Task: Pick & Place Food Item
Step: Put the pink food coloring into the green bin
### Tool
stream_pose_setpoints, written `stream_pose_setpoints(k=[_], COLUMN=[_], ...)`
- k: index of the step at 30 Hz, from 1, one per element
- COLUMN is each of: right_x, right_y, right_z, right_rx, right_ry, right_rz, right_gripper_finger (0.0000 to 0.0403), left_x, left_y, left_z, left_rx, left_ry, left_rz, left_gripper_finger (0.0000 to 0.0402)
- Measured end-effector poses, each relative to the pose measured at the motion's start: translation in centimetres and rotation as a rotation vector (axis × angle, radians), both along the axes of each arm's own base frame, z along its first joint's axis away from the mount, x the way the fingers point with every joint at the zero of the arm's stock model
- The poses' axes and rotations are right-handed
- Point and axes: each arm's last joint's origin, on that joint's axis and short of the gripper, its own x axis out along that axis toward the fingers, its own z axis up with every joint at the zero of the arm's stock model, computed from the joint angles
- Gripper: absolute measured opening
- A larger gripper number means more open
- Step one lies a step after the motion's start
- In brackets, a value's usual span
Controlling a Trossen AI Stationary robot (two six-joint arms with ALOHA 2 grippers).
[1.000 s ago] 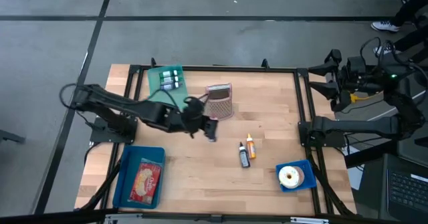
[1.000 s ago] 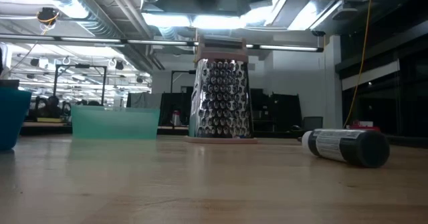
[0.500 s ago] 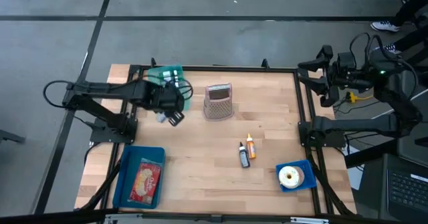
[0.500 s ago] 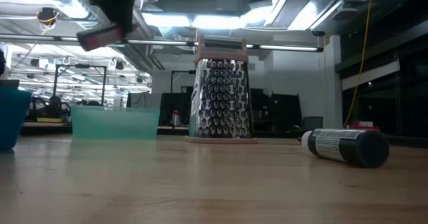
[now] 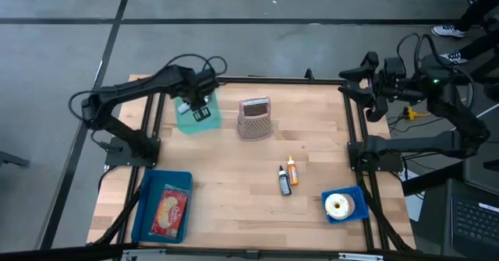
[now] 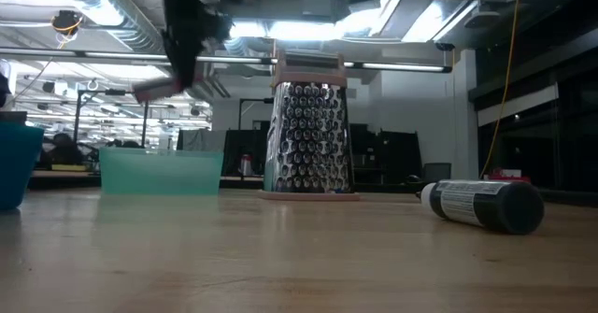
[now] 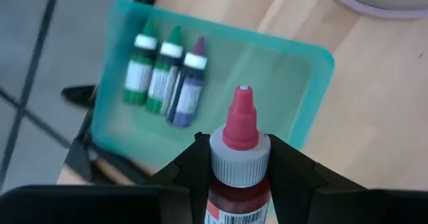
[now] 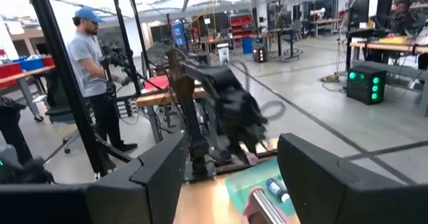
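A small red bottle (image 7: 239, 127) with a red cap and a grey collar hangs over a teal tray (image 7: 281, 70), with my left gripper (image 5: 196, 105) shut on it. In the low view the bottle juts out sideways from that gripper (image 6: 182, 42). Three bottles (image 7: 164, 80), two green and one purple, lie side by side in the tray (image 5: 204, 122) at the table's far left. My right gripper (image 5: 366, 89) stands open, raised beyond the table's far right corner, its wide-set fingers (image 8: 160, 177) holding nothing. My left gripper pinches the red bottle between its two fingers (image 7: 190, 170), which sit on the body just below the grey collar (image 7: 239, 158). The bottle lies across the fingers and its cap sticks out to one side of them. It is tilted and lifted clear above the teal tray.
A metal grater (image 5: 254, 118) stands right of the teal tray. Two small bottles (image 5: 288, 175) lie mid-table. A blue tray with a red packet (image 5: 164, 206) sits at the near left, and a blue dish with a pale ring (image 5: 341, 206) at the near right. A person (image 8: 90, 77) stands beyond the table.
My left gripper has swung from beside the grater toward the table's far left edge and now hangs over the teal tray. It has carried the red bottle along, rolling and tipping further downward on the way. My right gripper has edged slightly toward the table.
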Motion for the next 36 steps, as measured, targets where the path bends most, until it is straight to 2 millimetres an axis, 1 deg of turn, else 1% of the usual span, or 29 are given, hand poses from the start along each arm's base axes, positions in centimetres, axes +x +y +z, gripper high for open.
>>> stream_pose_setpoints(k=[4, 8, 12, 16, 19, 21, 25, 31, 33, 36], right_x=[-0.3, -0.9, -1.3, -1.4, -1.4, -1.4, -1.4, -1.4, -1.4, -1.4], right_y=[0.1, 0.3, 0.3, 0.4, 0.4, 0.4, 0.4, 0.4, 0.4, 0.4], right_z=[0.4, 0.6, 0.6, 0.6, 0.6, 0.6, 0.6, 0.6, 0.6, 0.6], right_rx=[-0.008, -0.011, 0.009, 0.021, 0.042, 0.055, 0.063, 0.063, 0.063, 0.063], right_ry=[-0.039, -0.061, -0.070, -0.075, -0.074, -0.075, -0.075, -0.076, -0.076, -0.076], right_rz=[0.000, 0.000, 0.001, 0.002, 0.003, 0.005, 0.005, 0.005, 0.005, 0.005], right_gripper_finger=[0.0232, 0.0232, 0.0232, 0.0232, 0.0232, 0.0232, 0.0232, 0.0232, 0.0232, 0.0231], left_x=[1.0, 1.9, 2.9, 4.3, 4.9, 5.1, 5.1, 4.4, 4.2, 4.1], left_y=[2.0, 3.4, 4.5, 5.3, 5.7, 6.1, 6.9, 8.3, 8.6, 8.7], left_z=[-3.1, -6.7, -9.8, -12.1, -13.5, -14.2, -14.9, -15.0, -15.0, -14.9], left_rx=[-0.075, -0.131, -0.170, -0.164, -0.155, -0.151, -0.138, -0.121, -0.103, -0.061], left_ry=[0.030, 0.139, 0.237, 0.254, 0.271, 0.288, 0.299, 0.301, 0.317, 0.357], left_rz=[-0.036, -0.076, -0.119, -0.184, -0.212, -0.222, -0.231, -0.196, -0.182, -0.168], left_gripper_finger=[0.0111, 0.0111, 0.0111, 0.0111, 0.0111, 0.0111, 0.0111, 0.0112, 0.0133, 0.0181])
